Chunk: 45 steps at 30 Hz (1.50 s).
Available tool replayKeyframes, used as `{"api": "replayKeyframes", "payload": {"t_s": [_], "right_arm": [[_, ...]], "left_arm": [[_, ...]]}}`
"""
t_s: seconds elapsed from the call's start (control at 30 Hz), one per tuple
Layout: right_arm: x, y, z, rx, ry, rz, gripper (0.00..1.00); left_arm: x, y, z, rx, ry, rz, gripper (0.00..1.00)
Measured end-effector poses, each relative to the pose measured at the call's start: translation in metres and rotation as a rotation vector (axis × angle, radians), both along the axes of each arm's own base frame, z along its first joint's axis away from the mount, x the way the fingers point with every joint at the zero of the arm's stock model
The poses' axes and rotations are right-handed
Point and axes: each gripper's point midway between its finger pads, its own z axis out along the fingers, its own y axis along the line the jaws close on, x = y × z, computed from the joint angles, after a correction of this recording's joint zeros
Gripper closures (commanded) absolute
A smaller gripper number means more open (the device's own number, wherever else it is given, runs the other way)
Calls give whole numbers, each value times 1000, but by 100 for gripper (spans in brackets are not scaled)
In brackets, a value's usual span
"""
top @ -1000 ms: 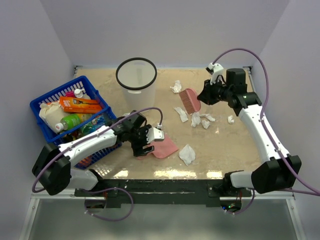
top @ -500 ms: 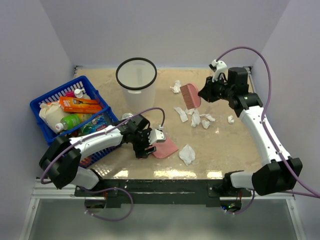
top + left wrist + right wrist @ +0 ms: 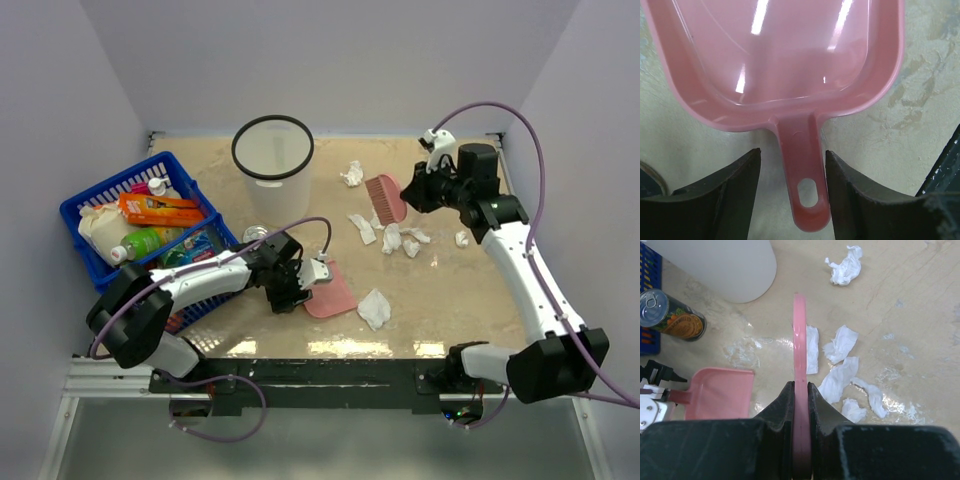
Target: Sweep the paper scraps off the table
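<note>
The left fingers (image 3: 715,200) stand apart on either side of the handle (image 3: 802,165) of the pink dustpan (image 3: 790,60). Bare tabletop (image 3: 450,300) shows between one finger and the handle, while the other sits right against it, so nothing is clamped. The right fingers (image 3: 777,412) are clenched on a pink brush (image 3: 800,340), held edge-on, well beyond the dustpan and to its right.

The dustpan lies flat on the tabletop, its mouth pointing away from the left arm. The paper scraps (image 3: 395,238) are spread on the tabletop to the dustpan's right and far side. One wad lies just beside its right edge, and a cluster of several lies farther off under the brush. A single wad sits beyond that cluster, and a tiny one lies far to the right.

A white bin (image 3: 272,160) stands well beyond the dustpan, slightly to its left. A blue basket (image 3: 100,200) of groceries sits to the dustpan's left, and a can (image 3: 675,317) lies between the two.
</note>
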Motion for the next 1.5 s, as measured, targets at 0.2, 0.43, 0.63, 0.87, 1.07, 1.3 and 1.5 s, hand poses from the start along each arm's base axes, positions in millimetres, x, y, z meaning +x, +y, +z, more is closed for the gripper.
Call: {"api": "replayKeyframes", "payload": {"t_s": [0.2,0.43,0.63,0.87,1.07,1.3,1.5], "right_arm": [[-10,-8,7,-53,-36,9,100],[-31,-17,3,-122,-39,39,100],[-41,-21,-10,-144,2,44,100],[-44,-21,-16,-147,24,45,100],[-47,-23,-19,-175,27,64,100],[-78,-35,-36,-305,76,180,100],[-107,-40,-55,-391,138,321,100]], "left_arm": [[-3,4,-7,22,13,1,45],[-1,3,-6,17,5,0,49],[2,0,-7,9,-7,-7,53],[1,2,-12,22,2,-7,65],[2,5,-14,40,0,-1,80],[-5,17,6,50,-33,-36,100],[-18,30,12,93,-15,-132,100]]}}
